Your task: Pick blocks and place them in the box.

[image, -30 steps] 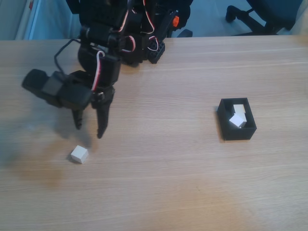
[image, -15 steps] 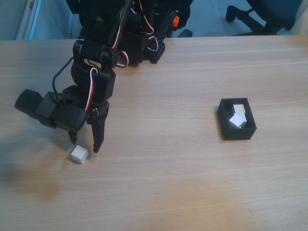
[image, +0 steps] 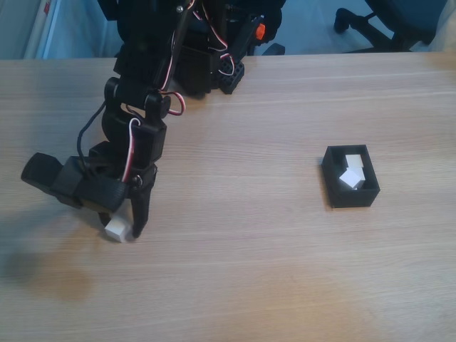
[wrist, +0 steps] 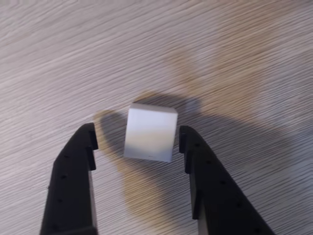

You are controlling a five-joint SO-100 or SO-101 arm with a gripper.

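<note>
My open gripper (wrist: 137, 139) straddles the white block (wrist: 150, 133); I'd centre it, right finger nearly touching, then close gently

No readable text, labels, brands or numbers showed anywhere in the fixed or wrist views.
</note>
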